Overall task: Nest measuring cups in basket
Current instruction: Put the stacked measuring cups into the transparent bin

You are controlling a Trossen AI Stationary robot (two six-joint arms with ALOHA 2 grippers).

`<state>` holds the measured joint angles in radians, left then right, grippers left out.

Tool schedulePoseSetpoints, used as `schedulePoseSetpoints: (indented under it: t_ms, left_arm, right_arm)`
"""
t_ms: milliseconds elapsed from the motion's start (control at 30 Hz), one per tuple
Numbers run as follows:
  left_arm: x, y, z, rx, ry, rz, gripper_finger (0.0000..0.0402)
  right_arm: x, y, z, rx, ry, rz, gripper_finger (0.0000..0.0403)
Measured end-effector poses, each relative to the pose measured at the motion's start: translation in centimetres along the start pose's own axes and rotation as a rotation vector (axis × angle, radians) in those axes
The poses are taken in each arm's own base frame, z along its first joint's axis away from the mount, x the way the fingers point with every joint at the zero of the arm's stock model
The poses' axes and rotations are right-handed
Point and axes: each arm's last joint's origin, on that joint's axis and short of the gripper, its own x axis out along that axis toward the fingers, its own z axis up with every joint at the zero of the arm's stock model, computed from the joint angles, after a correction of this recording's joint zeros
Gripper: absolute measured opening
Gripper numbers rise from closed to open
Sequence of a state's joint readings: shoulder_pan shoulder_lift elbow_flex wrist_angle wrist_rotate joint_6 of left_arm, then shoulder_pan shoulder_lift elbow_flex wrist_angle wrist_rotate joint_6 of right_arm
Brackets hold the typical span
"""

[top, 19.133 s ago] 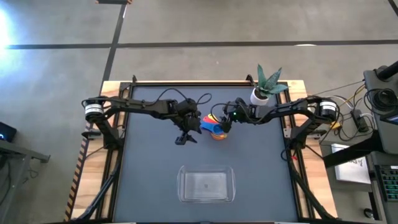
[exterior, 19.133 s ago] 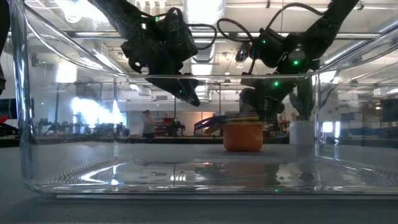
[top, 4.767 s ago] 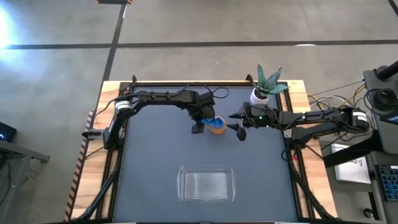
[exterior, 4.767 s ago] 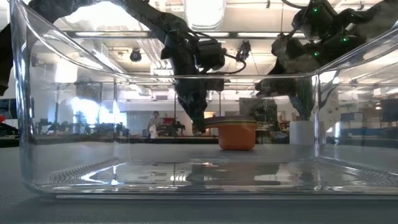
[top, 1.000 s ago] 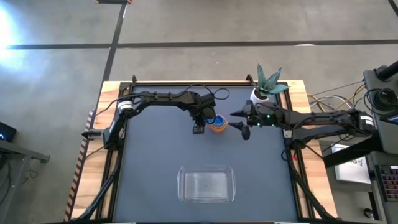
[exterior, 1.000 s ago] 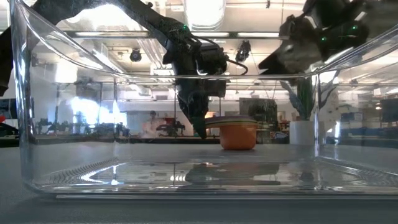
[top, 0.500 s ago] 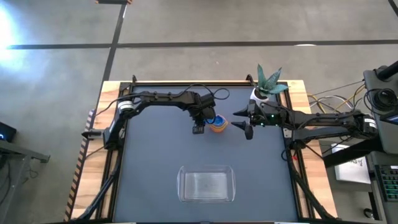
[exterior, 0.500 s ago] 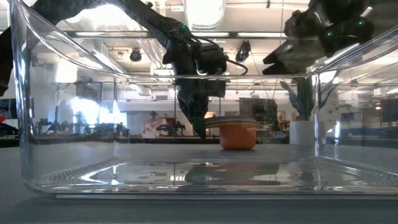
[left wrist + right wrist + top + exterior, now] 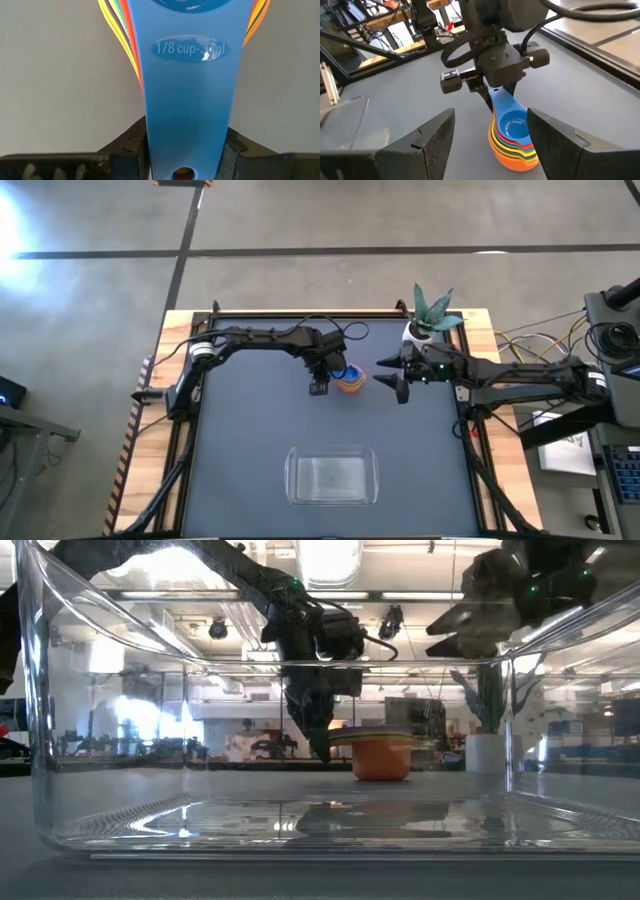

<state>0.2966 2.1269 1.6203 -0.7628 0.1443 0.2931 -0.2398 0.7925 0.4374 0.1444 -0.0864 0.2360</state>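
Note:
The measuring cups [image 9: 349, 382] sit nested in one stack, orange at the bottom and blue on top, on the dark mat at the table's far middle. The stack's orange bottom [image 9: 382, 762] rests on the mat, and the handles fan out toward the left. My left gripper [image 9: 320, 384] is shut on those handles. My right gripper [image 9: 392, 381] hovers open just right of the stack, raised off the mat; in its wrist view [image 9: 490, 145] the fingers stand wide apart with the stack [image 9: 514, 137] ahead. The clear basket [image 9: 331, 476] stands at the near middle. My left gripper [image 9: 185, 155] pinches the stacked handles near their free end [image 9: 185, 125], one finger [image 9: 127, 147] on each long edge, with the blue handle uppermost. The fingers come from above, pointing down [image 9: 318, 735]. The stack stays upright with its orange bottom on the mat.
A small white pot with a green plant [image 9: 418, 332] stands at the far right, close behind my right arm. The clear basket's near wall [image 9: 300, 840] fills the low view. Bare mat lies between the stack and the basket.
My right gripper has drawn back a little toward the table's right edge, away from the stack, staying open. My left gripper has come down and shut on the handles, and the stack has stayed roughly in place.

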Motion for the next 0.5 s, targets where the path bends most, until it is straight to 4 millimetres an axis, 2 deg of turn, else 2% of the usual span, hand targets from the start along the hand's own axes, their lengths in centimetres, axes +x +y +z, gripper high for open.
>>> schedulePoseSetpoints:
  t_ms: [300,500]
  left_arm:
    - [-0.6,-0.4,-0.1,-0.047,0.016,-0.014,0.0118]
    - [-1.3,-1.5,0.3,-0.037,-0.004,-0.015,0.0118]
  right_arm:
    - [-1.3,0.7,0.3,0.025,-0.018,0.031,0.0238]
    - [-2.1,1.1,0.2,0.039,-0.008,0.048,0.0237]
